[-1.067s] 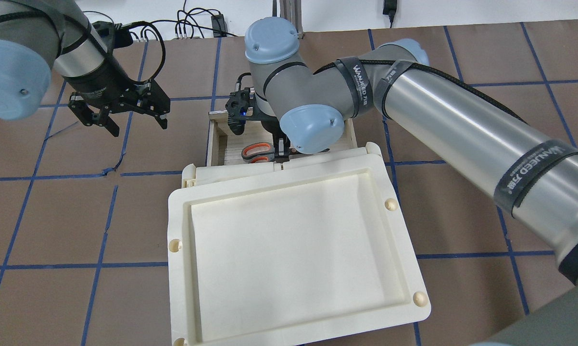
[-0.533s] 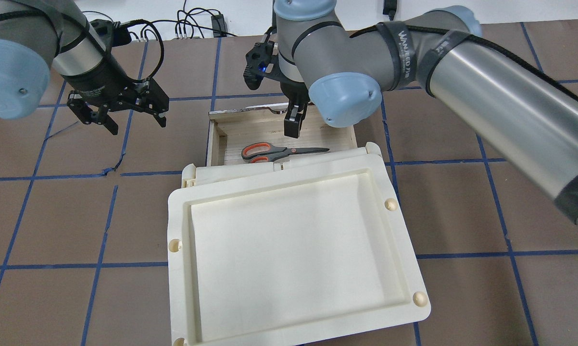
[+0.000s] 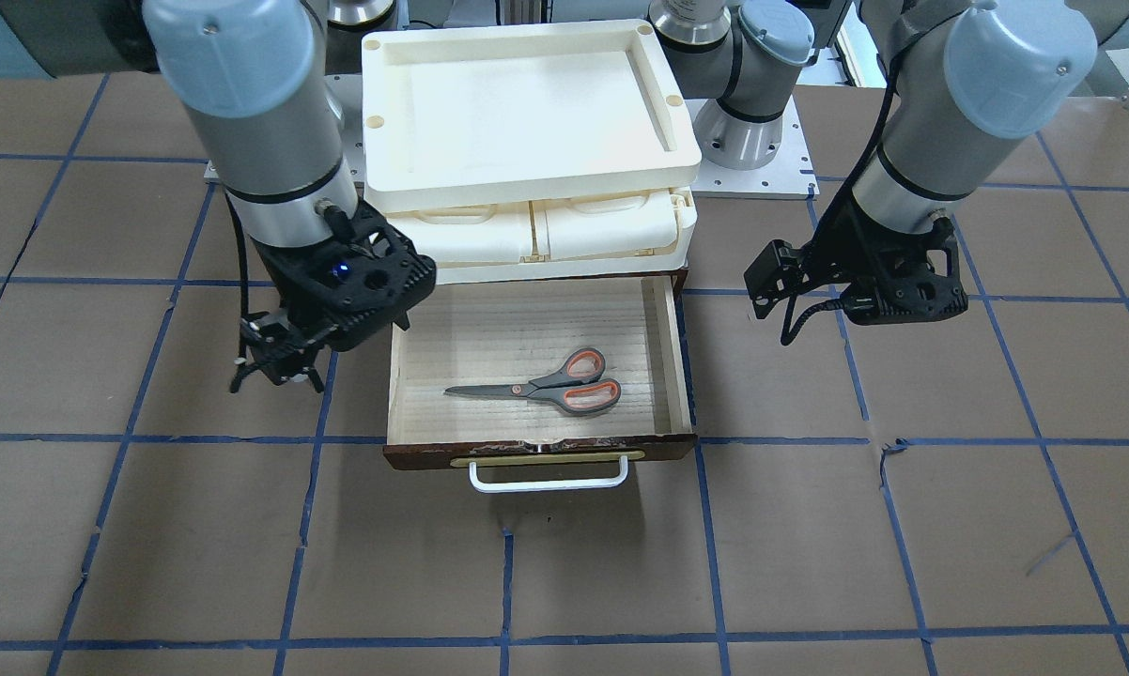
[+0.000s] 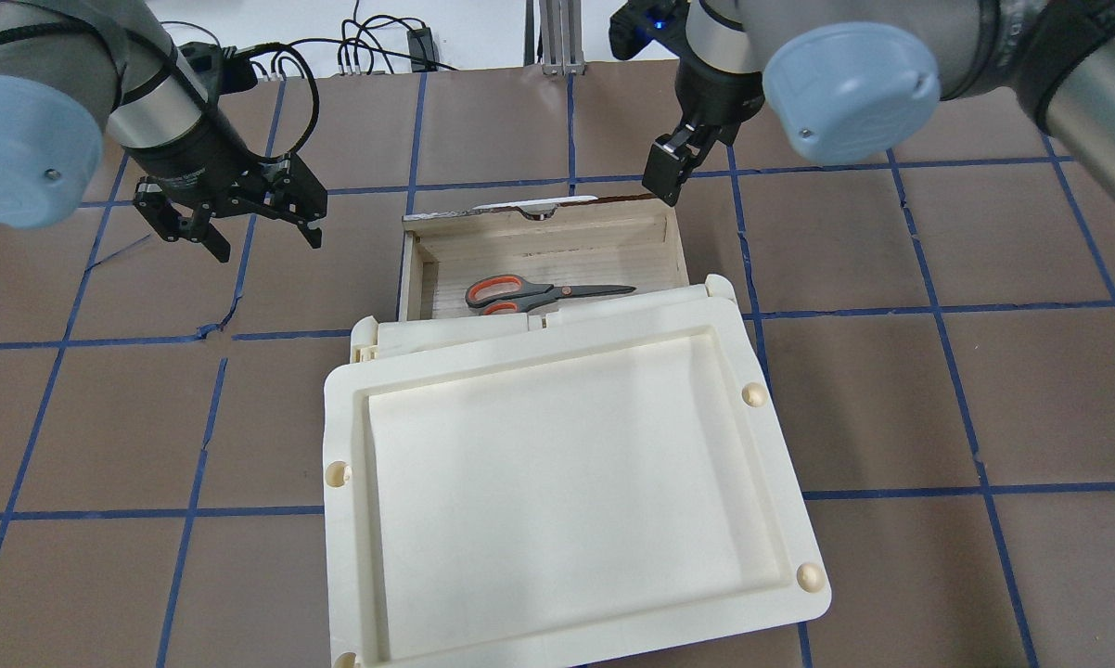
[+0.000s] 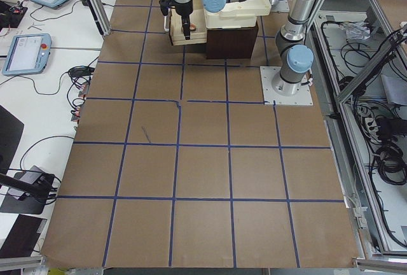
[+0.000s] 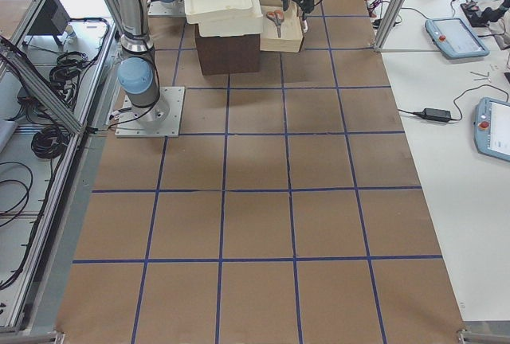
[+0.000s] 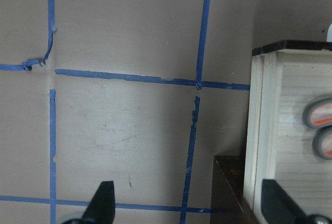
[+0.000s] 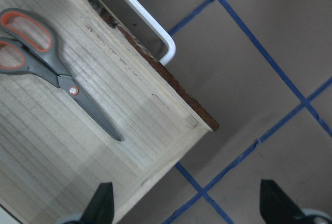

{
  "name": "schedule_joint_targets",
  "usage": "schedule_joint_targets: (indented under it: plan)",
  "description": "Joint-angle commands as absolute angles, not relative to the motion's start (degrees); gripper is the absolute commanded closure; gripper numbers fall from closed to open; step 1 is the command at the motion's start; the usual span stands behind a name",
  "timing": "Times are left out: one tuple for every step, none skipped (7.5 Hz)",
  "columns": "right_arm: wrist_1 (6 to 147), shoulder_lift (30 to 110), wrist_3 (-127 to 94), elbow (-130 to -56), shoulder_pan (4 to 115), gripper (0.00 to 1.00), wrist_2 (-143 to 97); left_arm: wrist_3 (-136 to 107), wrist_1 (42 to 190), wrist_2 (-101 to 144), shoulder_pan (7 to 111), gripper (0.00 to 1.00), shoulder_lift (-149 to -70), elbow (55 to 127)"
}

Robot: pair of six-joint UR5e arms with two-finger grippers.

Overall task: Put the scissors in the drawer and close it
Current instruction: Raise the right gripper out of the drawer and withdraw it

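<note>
Exterior front-facing view is showing the scissors (image 3: 532, 387) lying flat on the pale wooden floor of the drawer (image 3: 675, 361), blades closed. The blade tip is pointing toward the robot's right and the orange-lined handle loops are sitting toward its left. The pair is resting in the front half of the drawer, clear of all four walls, and nothing is touching it.

The drawer is standing pulled out from under the cream plastic tray unit (image 3: 527, 103). Its dark brown front panel (image 3: 414, 457), brass-coloured plate (image 3: 489, 460) and white bar handle (image 3: 548, 482) are facing away from the robot. In the overhead view the tray unit's lid is covering the rear of the drawer, and the scissors (image 4: 539, 294) are showing just beyond its edge.

The right gripper (image 3: 278, 374) is hanging in the air just outside the drawer on the robot's right, near the front corner. Its wrist camera is looking down on the scissors (image 8: 57, 76), the handle (image 8: 148, 22) and the corner of the front panel. Its two fingers (image 8: 101, 206) are spread wide with nothing between them.

The left gripper (image 4: 267, 246) is hovering over the brown paper-covered table (image 4: 103, 417) with its blue tape grid, well apart from the drawer on the robot's left. Its jaws are also gaping wide and holding nothing.
</note>
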State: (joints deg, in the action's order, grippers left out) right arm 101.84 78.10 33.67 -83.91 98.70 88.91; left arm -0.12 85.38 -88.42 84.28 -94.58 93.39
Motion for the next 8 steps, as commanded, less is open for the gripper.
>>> schedule_joint_targets:
  plan:
    - [94.7,82.59,23.95,-83.41,94.5,0.0,89.03,-0.18,85.96,-88.59,84.64,0.0,-94.13,93.34]
    - [90.74,84.79,18.25,-82.97,92.22,0.0,88.51,-0.18,86.04,-88.94,84.64,0.0,-93.96,93.34]
    - [90.09,84.73,12.71,-81.58,92.11,0.0,88.16,-0.09,85.96,-88.86,84.46,0.0,-94.04,92.99]
    - [87.91,84.2,4.04,-79.21,92.2,0.0,83.46,0.43,86.04,-88.86,84.46,0.0,-94.04,92.73]
    - [84.24,84.11,2.13,-75.97,92.11,0.0,83.23,2.18,86.04,-89.12,84.46,0.0,-93.96,92.55]
    - [82.11,84.37,2.2,-75.59,92.02,0.0,88.89,2.02,86.22,-89.38,84.46,0.0,-93.87,92.98]
    - [80.96,84.81,2.2,-76.11,91.33,0.0,89.12,2.11,86.57,-89.47,84.29,0.0,-93.78,93.16]
    - [80.08,84.99,1.94,-76.46,91.41,0.0,89.03,2.02,86.49,-89.47,84.29,0.0,-93.87,93.25]
